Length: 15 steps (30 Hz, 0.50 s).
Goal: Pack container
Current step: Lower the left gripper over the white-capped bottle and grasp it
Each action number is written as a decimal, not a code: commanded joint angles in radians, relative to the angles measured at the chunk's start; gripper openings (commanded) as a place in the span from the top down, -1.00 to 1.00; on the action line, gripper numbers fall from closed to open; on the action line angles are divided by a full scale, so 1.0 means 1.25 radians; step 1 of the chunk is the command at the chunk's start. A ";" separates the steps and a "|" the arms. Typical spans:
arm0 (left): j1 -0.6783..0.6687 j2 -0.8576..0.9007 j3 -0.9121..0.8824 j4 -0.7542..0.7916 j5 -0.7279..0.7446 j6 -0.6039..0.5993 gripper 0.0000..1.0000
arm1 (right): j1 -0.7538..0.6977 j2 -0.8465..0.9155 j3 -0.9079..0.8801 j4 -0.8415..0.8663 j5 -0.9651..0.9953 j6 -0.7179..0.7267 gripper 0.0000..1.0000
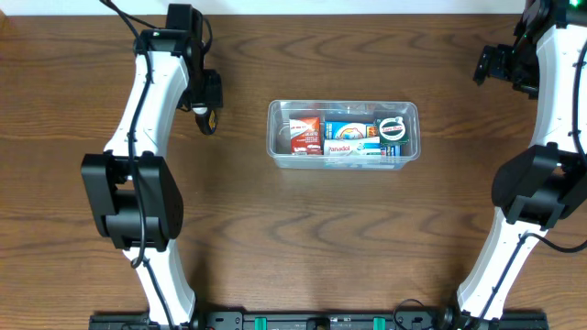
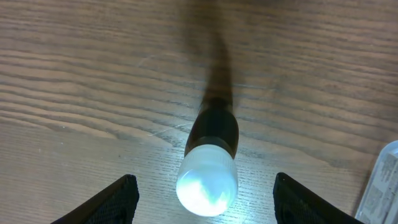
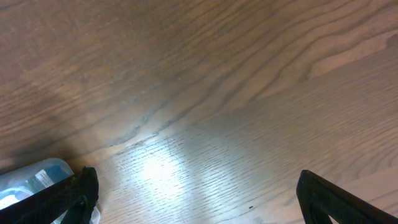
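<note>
At nine o'clock from the container (image 1: 341, 103), the left gripper (image 2: 207, 198) hangs released, its fingers wide on either side of a small dark bottle (image 2: 214, 130) with a white cap, touching neither side. The clear container sits mid-table (image 1: 275, 238), holding a red packet (image 1: 305, 135) and a blue box (image 1: 351, 136). At two o'clock from it, the right gripper (image 3: 199, 199) stands released, with nothing between its fingers.

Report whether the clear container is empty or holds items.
Holds items: colourful packets lie side by side inside the container.
</note>
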 commanded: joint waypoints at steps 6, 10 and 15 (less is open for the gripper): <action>0.001 0.036 -0.004 0.000 0.008 0.014 -0.39 | -0.005 -0.006 -0.003 0.000 0.005 0.003 -0.99; 0.001 0.054 -0.004 0.000 0.008 0.014 -0.39 | -0.005 -0.006 -0.003 0.000 0.005 0.003 -0.98; 0.001 0.062 -0.003 0.000 0.008 0.013 -0.06 | -0.005 -0.006 -0.003 0.000 0.005 0.003 -0.98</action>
